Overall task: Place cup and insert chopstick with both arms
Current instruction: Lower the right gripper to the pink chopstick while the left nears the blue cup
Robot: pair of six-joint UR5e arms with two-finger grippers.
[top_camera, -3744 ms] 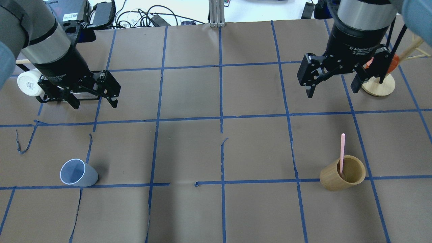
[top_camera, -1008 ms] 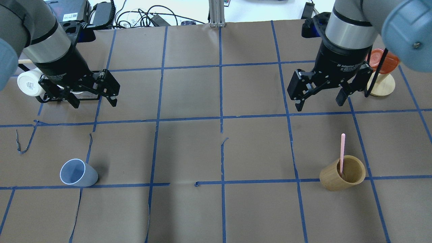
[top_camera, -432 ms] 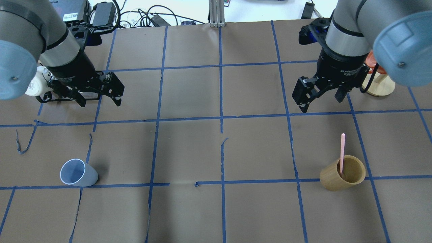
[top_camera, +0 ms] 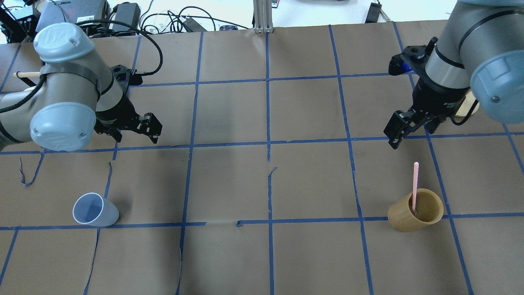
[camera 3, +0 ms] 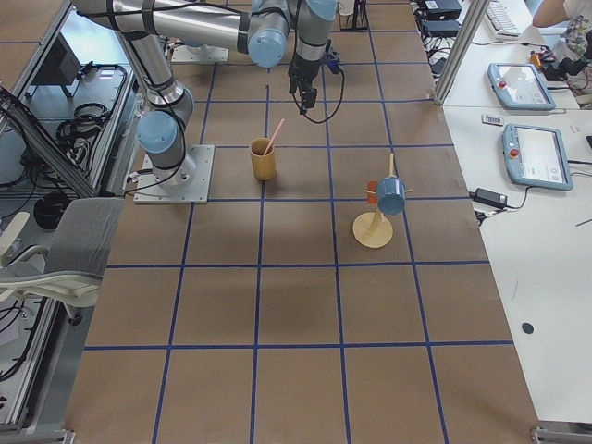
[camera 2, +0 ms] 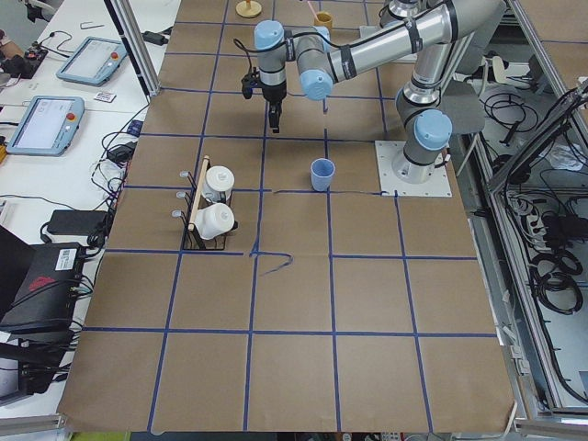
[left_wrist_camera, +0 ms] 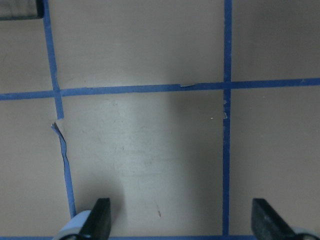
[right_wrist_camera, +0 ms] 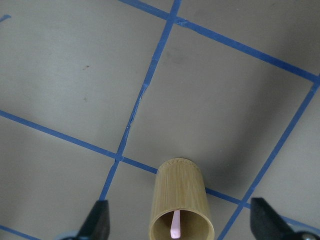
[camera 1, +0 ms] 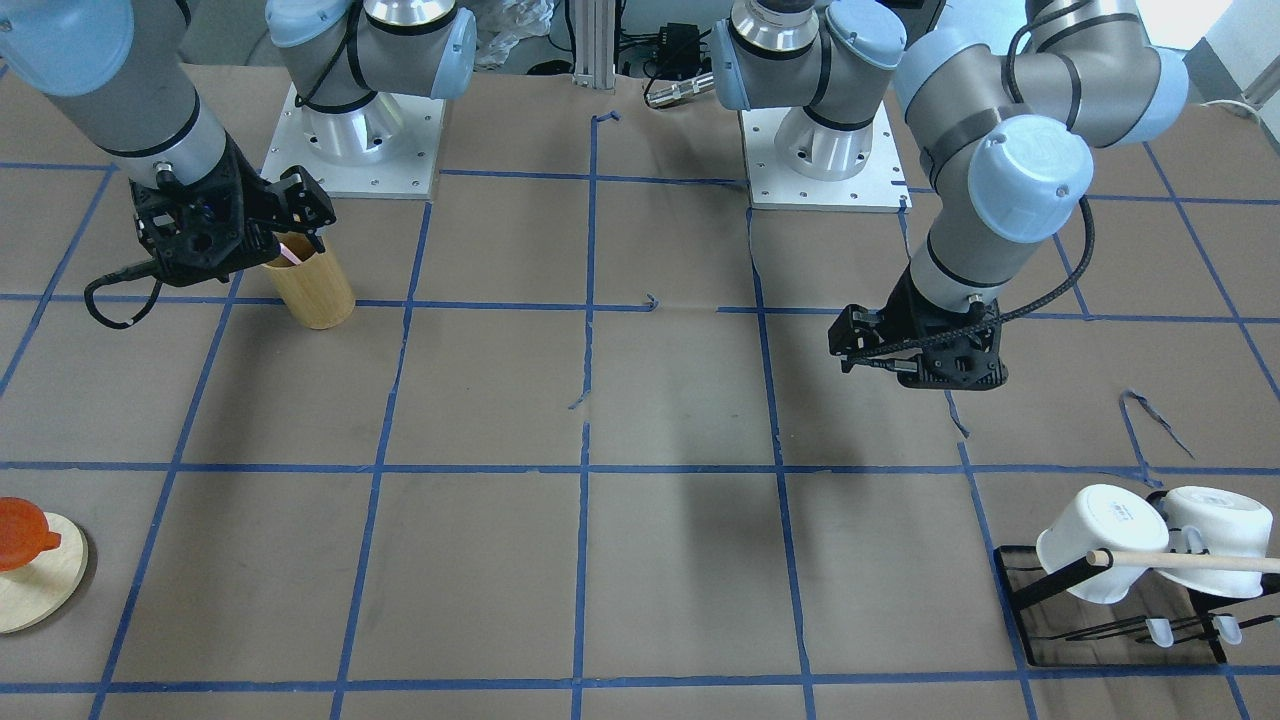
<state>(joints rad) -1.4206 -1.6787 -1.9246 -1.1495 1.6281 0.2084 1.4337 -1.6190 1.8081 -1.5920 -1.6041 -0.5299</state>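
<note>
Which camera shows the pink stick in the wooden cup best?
The overhead exterior view: the pink stick shows long and clear, sticking out of the wooden cup. The exterior right view shows it smaller; the right wrist view only a bit inside the cup; front-facing, the right gripper hides most; exterior left, too far.

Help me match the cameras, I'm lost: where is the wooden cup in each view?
Front-facing: wooden cup upper left.
Overhead: wooden cup lower right.
Exterior left: wooden cup top edge.
Exterior right: wooden cup upper left of centre.
Left wrist: not in view.
Right wrist: wooden cup bottom centre.
Landmark: the pink chopstick standing in it.
</note>
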